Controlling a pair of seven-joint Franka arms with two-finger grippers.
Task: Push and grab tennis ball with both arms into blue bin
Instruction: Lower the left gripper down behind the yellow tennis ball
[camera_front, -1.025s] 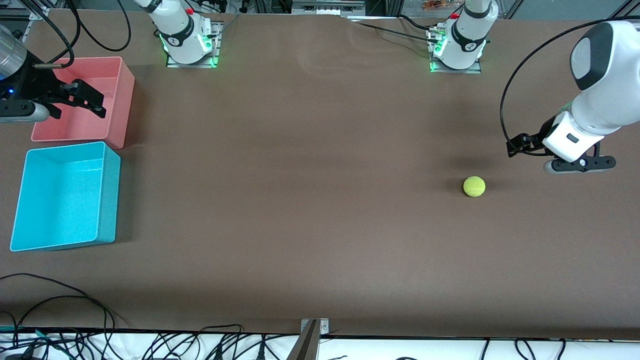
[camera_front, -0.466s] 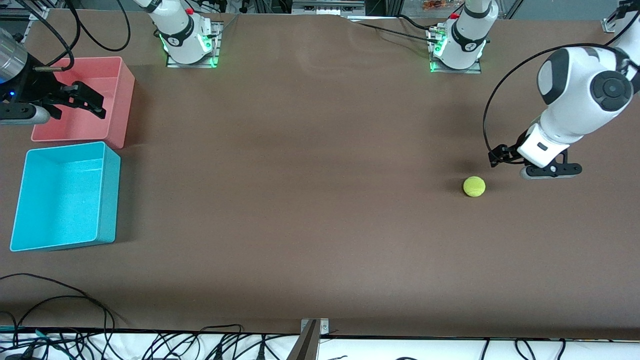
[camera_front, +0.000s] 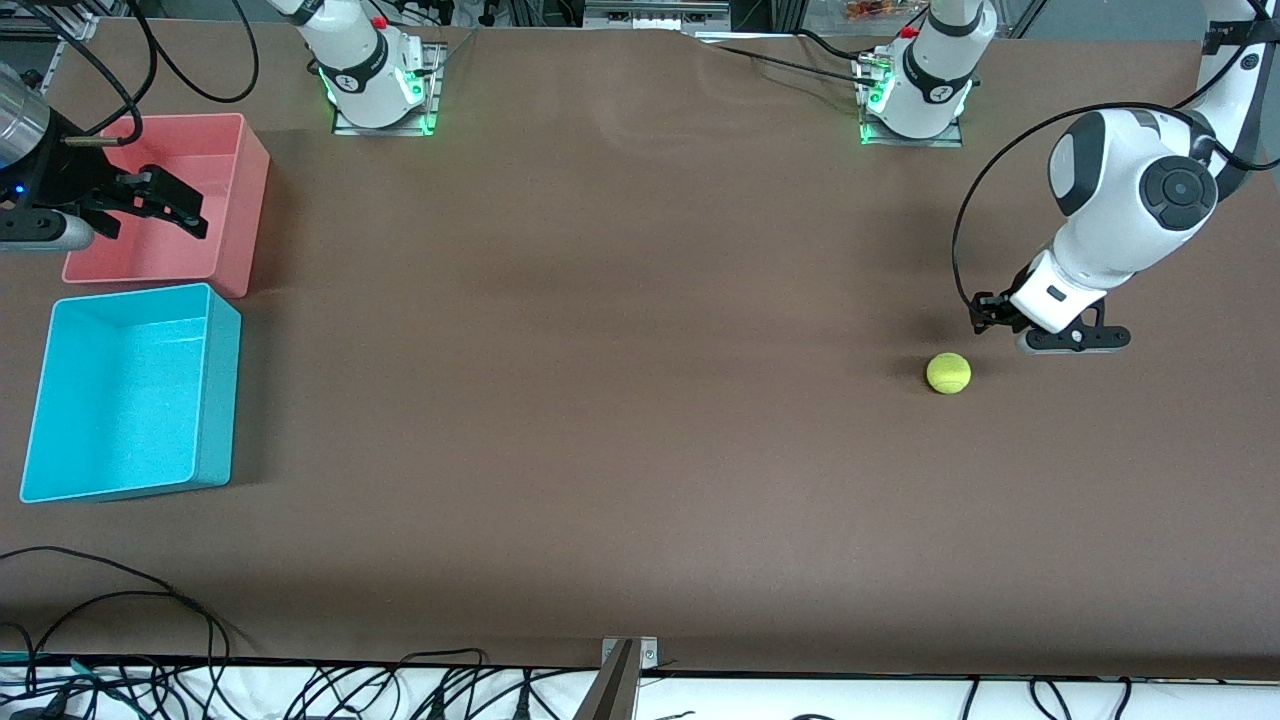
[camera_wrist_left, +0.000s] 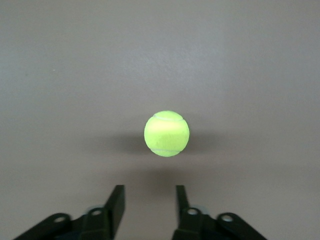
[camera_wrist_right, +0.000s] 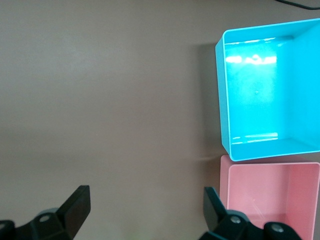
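Observation:
The yellow-green tennis ball (camera_front: 948, 373) (camera_wrist_left: 166, 133) rests on the brown table toward the left arm's end. My left gripper (camera_front: 981, 314) (camera_wrist_left: 148, 194) hangs near it but well above its height, pointing straight down. Its fingers (camera_wrist_left: 116, 196) stand apart, narrower than the ball, with nothing between them. The blue bin (camera_front: 217, 400) (camera_wrist_right: 223, 100) sits at the right arm's end of the table. My right gripper (camera_front: 168, 203) (camera_wrist_right: 145, 197) hovers open and empty over the pink bin (camera_front: 252, 190).
The pink bin (camera_wrist_right: 272, 168) stands touching the blue bin, farther from the front camera. Cables (camera_front: 110, 590) trail along the table's front edge, and both arm bases (camera_front: 378, 90) stand at the back edge.
The left arm has swung in toward the ball and come lower, and its fingers have narrowed. The ball, the bins and the right arm have hardly moved.

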